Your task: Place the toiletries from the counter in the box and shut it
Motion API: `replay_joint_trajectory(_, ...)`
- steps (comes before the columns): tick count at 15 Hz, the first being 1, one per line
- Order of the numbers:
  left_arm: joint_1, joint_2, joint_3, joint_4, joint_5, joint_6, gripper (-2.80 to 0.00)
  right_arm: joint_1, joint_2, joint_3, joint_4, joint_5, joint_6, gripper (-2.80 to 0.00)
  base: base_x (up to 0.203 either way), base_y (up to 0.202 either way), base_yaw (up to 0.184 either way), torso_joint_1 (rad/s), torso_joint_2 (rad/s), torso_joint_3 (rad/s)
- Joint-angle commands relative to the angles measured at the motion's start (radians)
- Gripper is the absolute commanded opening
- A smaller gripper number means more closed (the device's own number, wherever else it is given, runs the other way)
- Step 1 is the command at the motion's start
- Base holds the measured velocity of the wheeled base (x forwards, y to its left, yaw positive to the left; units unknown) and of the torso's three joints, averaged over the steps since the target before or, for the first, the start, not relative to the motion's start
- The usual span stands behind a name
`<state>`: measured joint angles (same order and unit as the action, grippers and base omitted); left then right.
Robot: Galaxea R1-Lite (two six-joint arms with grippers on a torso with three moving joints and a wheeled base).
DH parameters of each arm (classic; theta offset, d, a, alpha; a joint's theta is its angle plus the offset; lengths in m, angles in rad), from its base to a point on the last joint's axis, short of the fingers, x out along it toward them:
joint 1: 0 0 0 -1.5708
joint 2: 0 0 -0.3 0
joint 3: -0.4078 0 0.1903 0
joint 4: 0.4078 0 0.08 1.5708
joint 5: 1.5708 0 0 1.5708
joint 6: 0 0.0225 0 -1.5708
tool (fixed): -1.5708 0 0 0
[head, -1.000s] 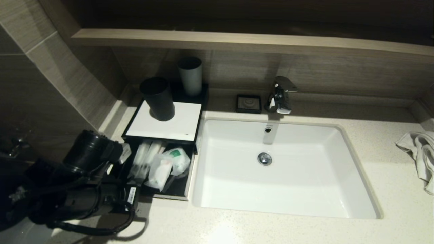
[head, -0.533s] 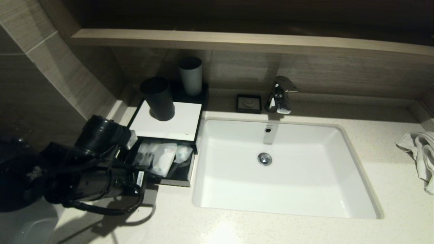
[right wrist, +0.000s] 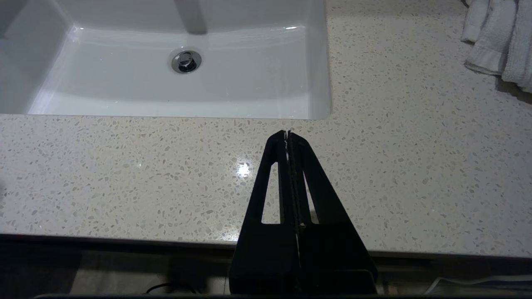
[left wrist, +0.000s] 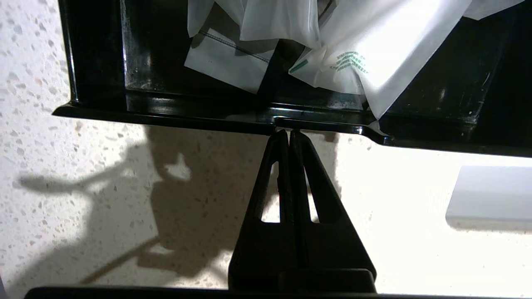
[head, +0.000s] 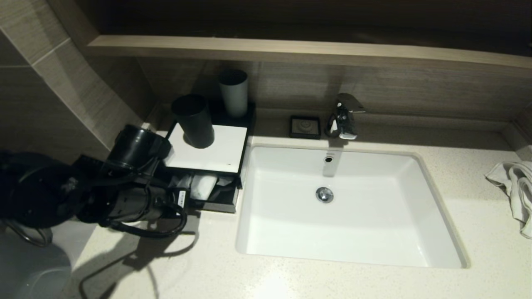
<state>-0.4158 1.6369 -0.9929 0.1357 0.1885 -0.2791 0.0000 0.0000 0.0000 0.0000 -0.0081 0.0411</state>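
Head view: box [head: 205, 151] sits on counter [head: 291, 278], just left of sink [head: 345, 232]; drawer [head: 216, 199] partly out, toiletries [head: 203, 187] inside; black tumbler [head: 194, 120] on box's white top.
Left wrist view: left gripper [left wrist: 289, 133] clenched, empty, tips touching drawer's front edge [left wrist: 208, 120]; white packets with green print [left wrist: 349, 62] lie in drawer.
Right wrist view: right gripper [right wrist: 287, 135] clenched, empty, over bare counter [right wrist: 124, 174] near sink's front corner; towel [right wrist: 498, 37] well apart.

The box [head: 206, 153] sits on the surface [head: 291, 278] at the sink's [head: 345, 207] nine o'clock. Toiletries [left wrist: 332, 50] lie in its drawer [head: 216, 203], two tumblers [head: 193, 120] stand on top, and a towel [head: 513, 191] lies at three o'clock.
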Motion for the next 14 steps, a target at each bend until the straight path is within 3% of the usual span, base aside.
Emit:
replay_joint_trajectory(1, 0.008, 0.031, -0.046, 0.002, 0.002, -0.002, -2.8, 0.0, 0.0, 0.0, 0.0, 0.0, 0.0, -2.8, 0.0, 0.0, 0.0, 0.0, 0.0, 0.0)
replay_joint_trajectory(14, 0.014, 0.078, -0.149, -0.007, 0.023, -0.002, -2.8, 0.0, 0.0, 0.0, 0.0, -0.001, 0.0, -2.8, 0.0, 0.0, 0.0, 0.0, 0.0, 0.0)
